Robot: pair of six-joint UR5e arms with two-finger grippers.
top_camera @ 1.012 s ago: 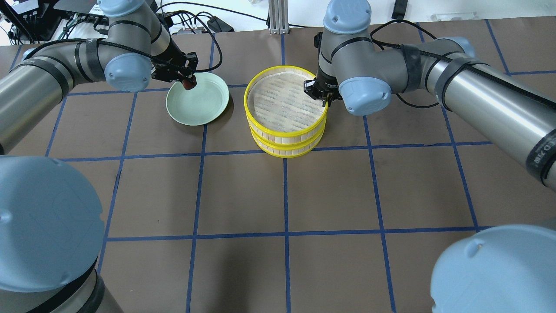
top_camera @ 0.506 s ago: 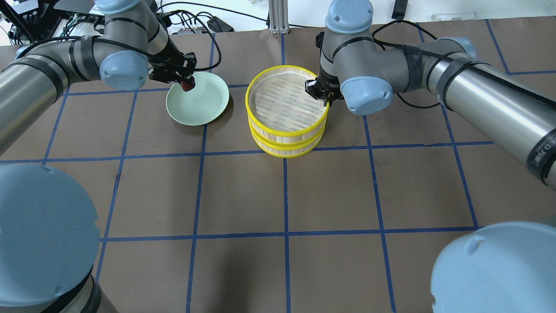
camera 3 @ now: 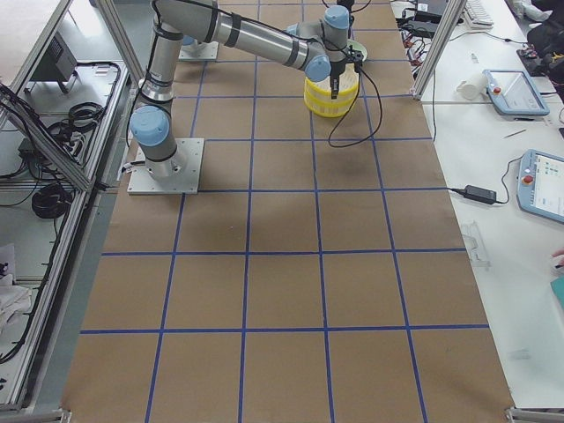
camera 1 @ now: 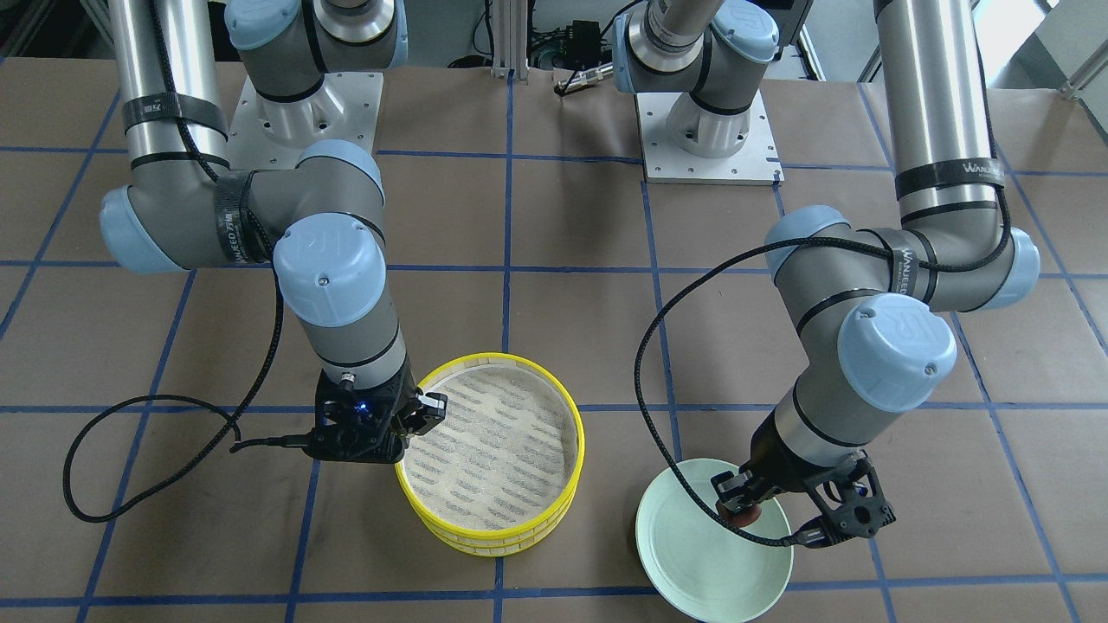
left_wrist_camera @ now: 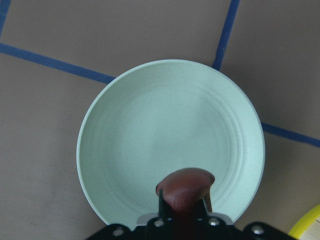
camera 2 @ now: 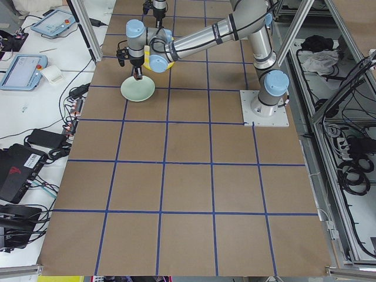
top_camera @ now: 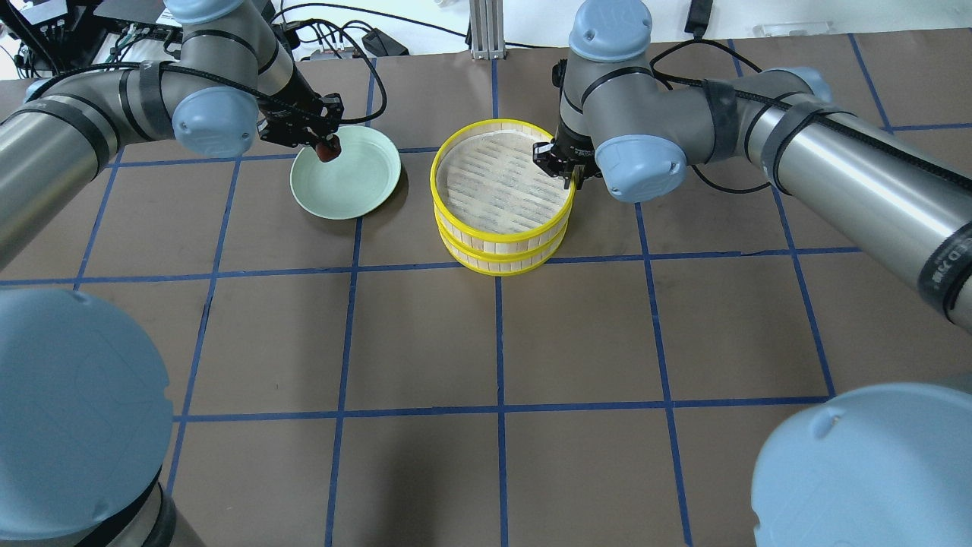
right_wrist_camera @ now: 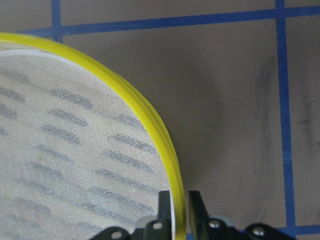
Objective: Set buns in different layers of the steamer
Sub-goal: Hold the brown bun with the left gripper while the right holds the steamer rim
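Observation:
My left gripper (top_camera: 328,149) is shut on the dark reddish-brown bun (top_camera: 329,152) and holds it over the far-left part of the pale green plate (top_camera: 357,190). The bun (left_wrist_camera: 186,185) also shows between the fingers in the left wrist view and in the front view (camera 1: 741,513). The two yellow-rimmed steamer layers are stacked, the top layer (top_camera: 444,205) on the lower layer (top_camera: 493,267). My right gripper (top_camera: 568,173) is opening around the top layer's rim (right_wrist_camera: 150,120), one finger on each side. The top layer's mesh floor is bare. The cream-white bun is out of view.
The plate (camera 1: 701,558) lies left of the steamer stack (camera 1: 519,523) on brown paper with a blue tape grid. Cables and electronics lie beyond the table's far edge. The right arm's black cable (camera 1: 112,484) loops over the table.
The top steamer layer has come down slightly with my right gripper. My left gripper with the brown bun has stayed over the plate, barely moving.

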